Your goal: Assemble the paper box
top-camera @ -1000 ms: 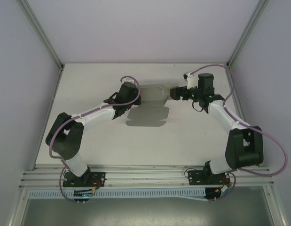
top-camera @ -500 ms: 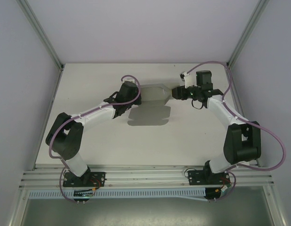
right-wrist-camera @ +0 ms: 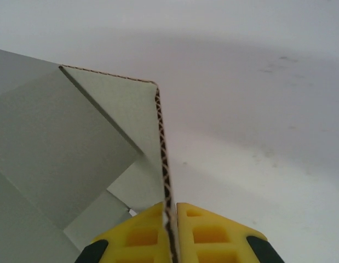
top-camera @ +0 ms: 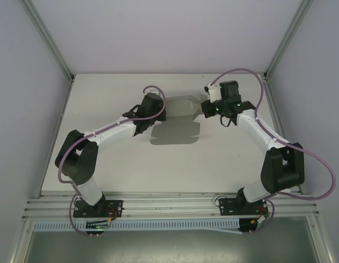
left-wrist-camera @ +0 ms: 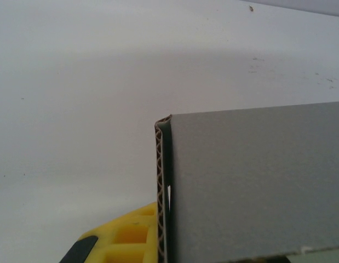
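Note:
The paper box (top-camera: 181,107) is a partly folded grey corrugated box held above the white table between both arms, at the back middle. My left gripper (top-camera: 160,113) is shut on its left edge. In the left wrist view one yellow finger (left-wrist-camera: 125,241) presses the folded corrugated edge (left-wrist-camera: 161,181), and the grey panel (left-wrist-camera: 251,181) hides the other finger. My right gripper (top-camera: 205,109) is shut on the box's right edge. In the right wrist view both yellow fingers (right-wrist-camera: 213,235) pinch the paper box flap (right-wrist-camera: 125,115) at its corrugated edge (right-wrist-camera: 165,164).
The box's dark grey lid panel juts out over the white table (top-camera: 131,164) in front of it. Enclosure walls and metal posts (top-camera: 49,38) stand around the table. A metal rail (top-camera: 169,203) runs along the near edge by the arm bases.
The right gripper has gone from open to shut on the box's right edge and shifted slightly left. The left gripper has kept its hold.

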{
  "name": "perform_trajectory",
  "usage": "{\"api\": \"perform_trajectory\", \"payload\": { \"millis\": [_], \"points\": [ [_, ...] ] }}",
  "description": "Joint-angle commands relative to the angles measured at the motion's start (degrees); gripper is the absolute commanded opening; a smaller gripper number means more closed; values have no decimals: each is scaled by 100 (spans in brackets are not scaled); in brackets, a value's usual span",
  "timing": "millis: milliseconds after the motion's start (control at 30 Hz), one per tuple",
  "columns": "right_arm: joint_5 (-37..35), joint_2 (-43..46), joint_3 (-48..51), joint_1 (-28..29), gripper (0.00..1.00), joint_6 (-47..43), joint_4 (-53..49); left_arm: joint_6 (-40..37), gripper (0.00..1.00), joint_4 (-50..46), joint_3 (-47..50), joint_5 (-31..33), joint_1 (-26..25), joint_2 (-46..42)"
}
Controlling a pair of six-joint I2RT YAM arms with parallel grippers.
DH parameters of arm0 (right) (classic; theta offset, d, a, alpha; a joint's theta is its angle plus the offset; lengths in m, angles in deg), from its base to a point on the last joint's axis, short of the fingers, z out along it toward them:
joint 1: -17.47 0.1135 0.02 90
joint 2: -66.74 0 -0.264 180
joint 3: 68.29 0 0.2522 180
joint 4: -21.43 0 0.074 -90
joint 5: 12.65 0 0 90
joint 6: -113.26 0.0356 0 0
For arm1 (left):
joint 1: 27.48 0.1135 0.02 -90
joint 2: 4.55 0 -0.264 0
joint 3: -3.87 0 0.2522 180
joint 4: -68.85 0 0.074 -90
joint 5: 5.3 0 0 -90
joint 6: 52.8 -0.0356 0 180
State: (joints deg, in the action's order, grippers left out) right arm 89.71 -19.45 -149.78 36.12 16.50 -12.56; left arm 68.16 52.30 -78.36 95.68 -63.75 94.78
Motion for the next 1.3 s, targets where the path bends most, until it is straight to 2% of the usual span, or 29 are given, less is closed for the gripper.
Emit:
{"api": "perform_trajectory", "payload": {
  "millis": [0,167,267,400,567,733,833,933,1033,1100,1133,1267],
  "points": [
    [-2609,46,-235,539,0,374,-538,131,0,-43,-388,9,42,83],
    [-4742,-48,-353,1330,0,1359,-626,328,0,-211,-645,-21,36,225],
    [-5742,-256,-655,1704,0,2078,-1030,474,0,-423,-844,-17,41,361],
    [-6550,-665,-1083,2078,0,2565,-1427,612,0,-705,-1038,5,41,472],
    [-6900,-1073,-1456,2139,0,2769,-1770,655,0,-583,-912,-52,50,377],
    [-6519,-1051,-1338,2221,0,2466,-1299,652,0,-592,-934,-56,41,389],
    [-6055,-908,-1164,2232,0,2272,-1027,605,0,-574,-928,-96,44,419],
    [-5473,-574,-903,2225,8,2004,-829,517,0,-575,-928,-78,48,429],
    [-4674,28,-531,2202,25,1706,-564,399,0,-480,-846,-29,44,394],
    [-3805,528,-232,2124,47,1507,-424,350,0,-419,-787,34,45,352],
    [-3459,773,-122,2068,55,1468,-397,302,0,-363,-745,44,42,334],
    [-2580,1703,319,1624,69,1371,-293,95,0,-134,-576,35,49,229]
  ]
}}
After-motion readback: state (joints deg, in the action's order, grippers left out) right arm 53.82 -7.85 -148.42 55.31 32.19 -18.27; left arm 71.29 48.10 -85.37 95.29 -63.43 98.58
